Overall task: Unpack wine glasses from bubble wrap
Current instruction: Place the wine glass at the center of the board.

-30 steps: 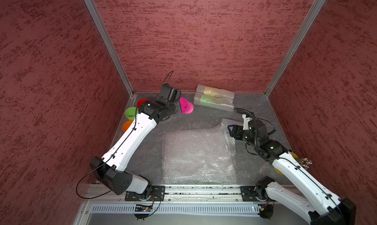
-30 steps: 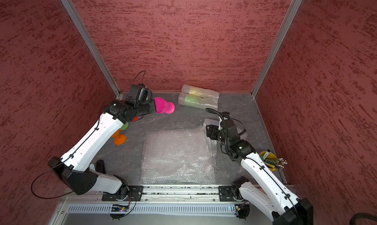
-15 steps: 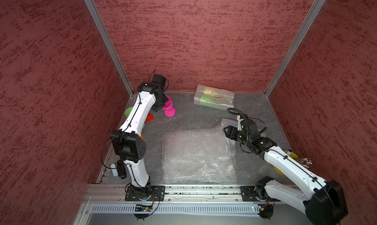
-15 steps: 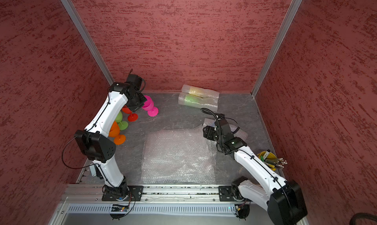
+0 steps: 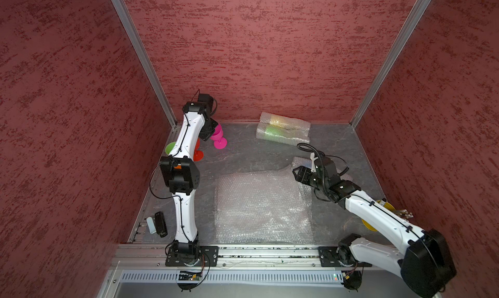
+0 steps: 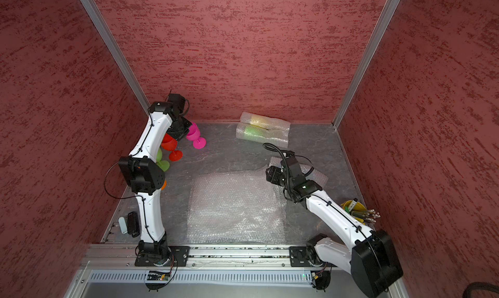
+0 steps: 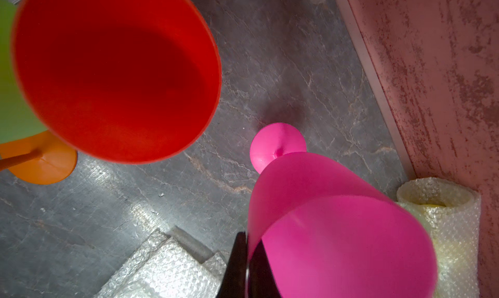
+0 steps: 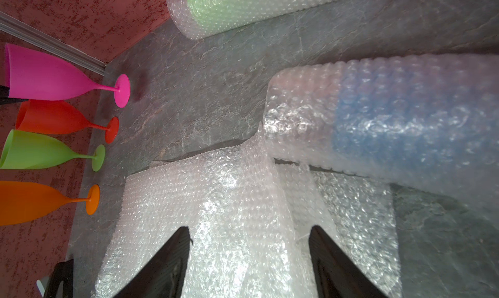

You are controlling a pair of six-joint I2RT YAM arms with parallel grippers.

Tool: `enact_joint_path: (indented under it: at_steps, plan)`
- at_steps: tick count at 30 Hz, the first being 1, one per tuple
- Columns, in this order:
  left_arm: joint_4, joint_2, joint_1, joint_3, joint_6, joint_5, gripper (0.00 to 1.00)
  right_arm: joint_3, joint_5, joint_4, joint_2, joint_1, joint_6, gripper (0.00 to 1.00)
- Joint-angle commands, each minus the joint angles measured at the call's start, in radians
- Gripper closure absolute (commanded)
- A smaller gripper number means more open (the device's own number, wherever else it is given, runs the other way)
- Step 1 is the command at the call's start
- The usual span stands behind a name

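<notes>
Pinching pink goblet (image 7: 337, 242) at its rim, left fingers (image 7: 236, 264).

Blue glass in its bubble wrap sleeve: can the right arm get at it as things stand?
Probably yes. The right gripper is open, and the sleeve lies just ahead, with only flat bubble wrap sheets beneath.
</notes>
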Motion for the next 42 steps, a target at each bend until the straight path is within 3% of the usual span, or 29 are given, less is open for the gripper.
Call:
enact_joint_path:
  at_steps: [1,14,19,22,25,30,42]
  plan:
    - [0.009,0.035,0.007,0.041,-0.028,0.001,1.0,0.004,0.015,0.025,0.0,0.008,0.018,0.28]
    - [0.003,0.125,0.006,0.095,-0.08,0.007,0.98,0.006,0.03,0.017,0.004,0.007,0.01,0.28]
    - [0.0,0.148,0.004,0.104,-0.088,0.024,0.91,0.005,0.029,0.02,0.005,0.008,0.009,0.27]
    - [-0.007,0.157,0.004,0.121,-0.09,0.032,0.82,0.005,0.03,0.018,0.004,0.008,0.008,0.27]
    - [-0.008,0.154,0.005,0.134,-0.091,0.035,0.67,0.008,0.033,0.013,0.001,0.007,0.006,0.26]
    - [-0.001,0.143,0.005,0.147,-0.097,0.051,0.53,0.011,0.033,0.01,-0.002,0.008,0.007,0.26]
    - [-0.017,0.009,0.009,0.146,-0.076,0.052,0.38,0.084,0.063,-0.078,-0.036,0.008,-0.031,0.23]
